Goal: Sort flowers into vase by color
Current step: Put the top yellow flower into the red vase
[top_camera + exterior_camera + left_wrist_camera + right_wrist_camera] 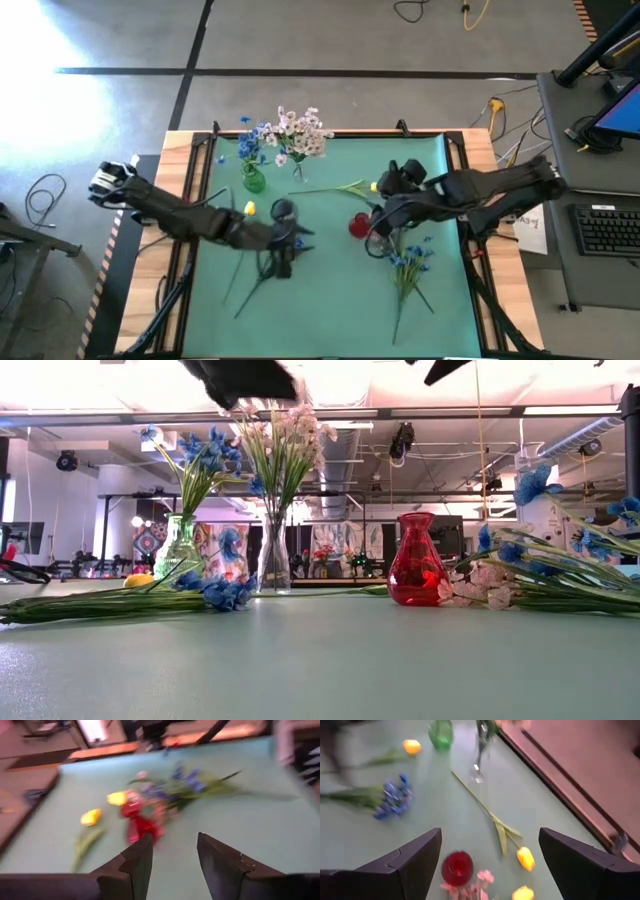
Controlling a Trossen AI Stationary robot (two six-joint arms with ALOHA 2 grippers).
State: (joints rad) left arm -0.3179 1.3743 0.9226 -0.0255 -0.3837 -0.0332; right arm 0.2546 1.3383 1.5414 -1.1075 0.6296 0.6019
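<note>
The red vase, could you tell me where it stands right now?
In the high view the red vase stands upright near the table's middle, right of centre, beside the right gripper, with blue flowers lying nearby.

Three vases: green (253, 181), clear (299, 172), red (359, 226) (two already holding flowers).

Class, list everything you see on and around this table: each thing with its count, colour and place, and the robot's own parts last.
Green vase: one, green glass, back left of the mat, holding blue flowers.
Clear vase: one, clear, beside the green vase, holding pink-white flowers.
Red vase: one, red, mat centre-right, no stems in it.
Yellow tulips: at least two, one left of centre, one lying behind the red vase.
Loose blue stems: a bunch, lying front right.
Mat: one, green.
Left gripper: empty, partly open, over the mat's left-centre.
Right gripper: open, above the red vase.
</note>
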